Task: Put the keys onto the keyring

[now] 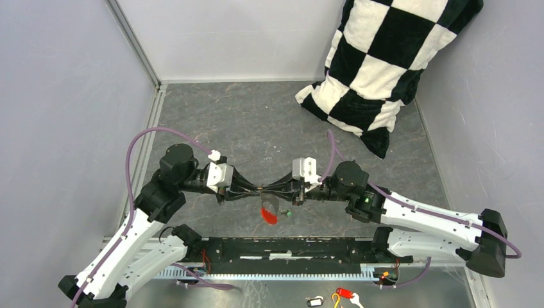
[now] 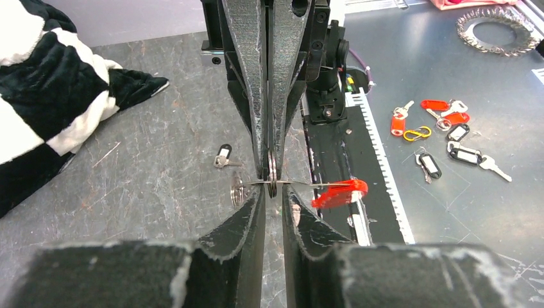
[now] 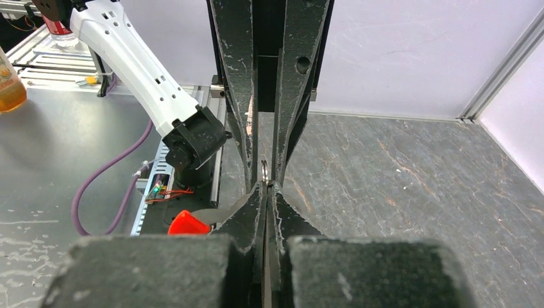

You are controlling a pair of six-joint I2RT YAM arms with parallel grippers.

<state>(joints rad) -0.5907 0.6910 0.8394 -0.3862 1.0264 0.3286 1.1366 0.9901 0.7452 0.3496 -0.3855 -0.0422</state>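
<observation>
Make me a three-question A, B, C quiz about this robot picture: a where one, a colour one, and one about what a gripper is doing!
1. Where is the black-and-white checkered pillow?
A) far right corner of the grey table
B) between the arms
C) on the left arm
2. The long plastic key tag beside the thin silvery metal keyring is:
A) blue
B) red
C) yellow
3. The jaws of the right gripper are:
A) wide open
B) shut on the keyring
C) gripping the pillow
Answers: A, it leans there; B, red in every view; B, they pinch the ring.
</observation>
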